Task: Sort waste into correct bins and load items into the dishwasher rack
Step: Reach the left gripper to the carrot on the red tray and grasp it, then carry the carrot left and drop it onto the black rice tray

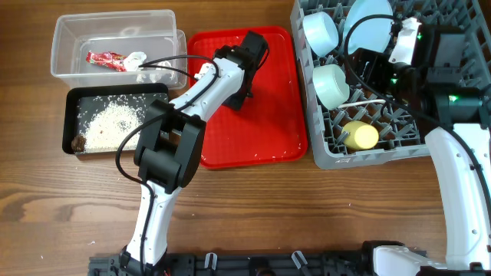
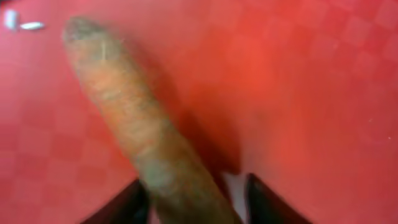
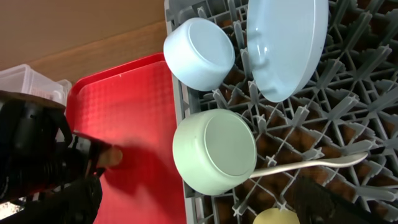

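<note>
Toward the far edge of the red plastic serving tray [image 1: 261, 146], the left gripper [image 2: 193, 199] straddled the long orange carrot [image 2: 134, 118], jaws apart and not yet clamped, presumably to bin it, while the right gripper [image 1: 372, 61] hung open over the grey pegged rack [image 1: 383, 157].

Item: brown wood-grain bench [image 1: 307, 215]. Directly on top: clear rectangular plastic tub [image 1: 115, 23] at far left; shallow black rectangular tray [image 1: 70, 123] just in front; red rectangular plastic serving tray [image 1: 261, 130] at centre; large square grey pegged plastic crate [image 1: 368, 159] at right, just beside red tray.
</note>
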Controlling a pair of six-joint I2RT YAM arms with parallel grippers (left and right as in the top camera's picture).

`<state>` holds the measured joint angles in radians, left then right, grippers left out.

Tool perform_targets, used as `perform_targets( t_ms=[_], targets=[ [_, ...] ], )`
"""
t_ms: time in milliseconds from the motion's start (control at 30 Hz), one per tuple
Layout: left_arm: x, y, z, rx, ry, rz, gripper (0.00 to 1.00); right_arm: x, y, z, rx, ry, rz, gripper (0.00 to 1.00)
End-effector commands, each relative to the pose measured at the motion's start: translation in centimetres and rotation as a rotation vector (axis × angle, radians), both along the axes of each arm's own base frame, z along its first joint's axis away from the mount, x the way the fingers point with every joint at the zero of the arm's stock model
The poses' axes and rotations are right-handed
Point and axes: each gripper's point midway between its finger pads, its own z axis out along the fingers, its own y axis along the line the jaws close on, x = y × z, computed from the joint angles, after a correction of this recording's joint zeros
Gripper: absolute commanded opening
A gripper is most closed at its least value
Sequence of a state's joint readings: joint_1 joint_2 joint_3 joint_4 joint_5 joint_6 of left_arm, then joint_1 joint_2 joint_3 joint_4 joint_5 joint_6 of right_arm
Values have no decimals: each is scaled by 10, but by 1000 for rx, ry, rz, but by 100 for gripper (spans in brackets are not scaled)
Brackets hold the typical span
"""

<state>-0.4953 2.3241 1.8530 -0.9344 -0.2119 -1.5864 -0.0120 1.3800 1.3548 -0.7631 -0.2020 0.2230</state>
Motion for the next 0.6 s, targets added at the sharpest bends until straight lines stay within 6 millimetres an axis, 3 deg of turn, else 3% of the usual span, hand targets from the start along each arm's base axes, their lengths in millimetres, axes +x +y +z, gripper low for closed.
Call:
perform_targets(
  t_ms=[0, 67, 233, 400, 500, 567],
  targets=[
    [-13, 9, -12, 34, 63, 17, 32, 2, -1, 2, 2, -1, -15, 100],
    [-19, 12, -11, 46, 85, 17, 20, 2, -1, 2, 0, -1, -18, 100],
    [-12, 17, 22, 40, 44, -62, 20, 2, -3, 1, -8, -1, -26, 100],
    [0, 39, 103, 35, -98, -130, 22, 2, -3, 2, -8, -4, -26, 100],
    [-4, 80, 160, 61, -186, -62, 24, 2, -3, 2, -8, -4, -26, 100],
    [-10, 110, 185, 67, -213, -3, 29, 3, -3, 2, -9, -5, -26, 100]
  ],
)
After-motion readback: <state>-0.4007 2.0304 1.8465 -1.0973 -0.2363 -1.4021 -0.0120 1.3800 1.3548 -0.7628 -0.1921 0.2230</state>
